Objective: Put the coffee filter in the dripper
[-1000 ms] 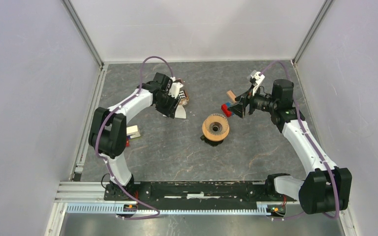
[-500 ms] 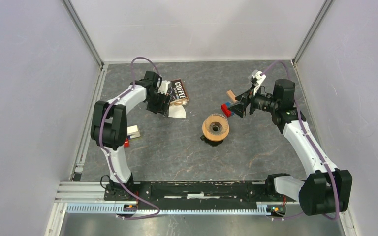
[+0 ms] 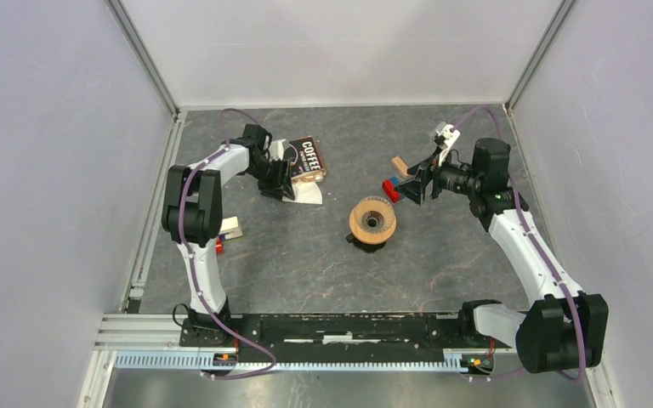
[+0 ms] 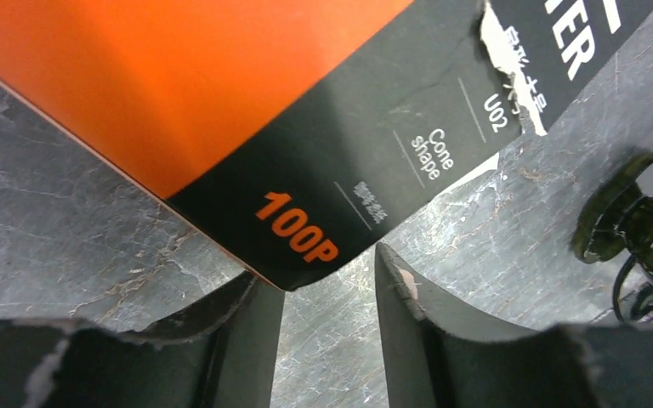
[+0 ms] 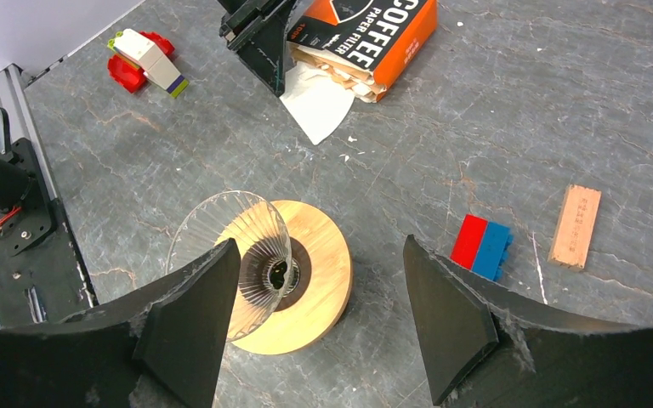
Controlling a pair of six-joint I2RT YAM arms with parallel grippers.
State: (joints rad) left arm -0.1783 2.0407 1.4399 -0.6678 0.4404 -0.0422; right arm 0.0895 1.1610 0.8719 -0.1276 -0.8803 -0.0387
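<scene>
The white paper coffee filter [image 3: 309,196] lies flat on the table, sticking out from under the orange-and-black COFFEE packet [image 3: 309,160]; it also shows in the right wrist view [image 5: 317,108]. The dripper [image 3: 372,221], a round wooden collar with a clear ribbed funnel and a dark centre hole [image 5: 293,276], stands mid-table with no filter in it. My left gripper [image 3: 277,180] is open and empty, low at the packet's corner [image 4: 327,272], just left of the filter. My right gripper [image 3: 412,184] is wide open and empty, above and to the right of the dripper [image 5: 319,245].
A red-and-blue brick [image 3: 390,189] and a small wooden block [image 3: 400,164] lie under the right gripper. A cluster of toy bricks [image 3: 228,229] sits by the left arm. Enclosure walls stand on three sides.
My left gripper has moved left and down to the corner of the packet, which now shows more fully. The filter, dripper and right arm have not moved.
</scene>
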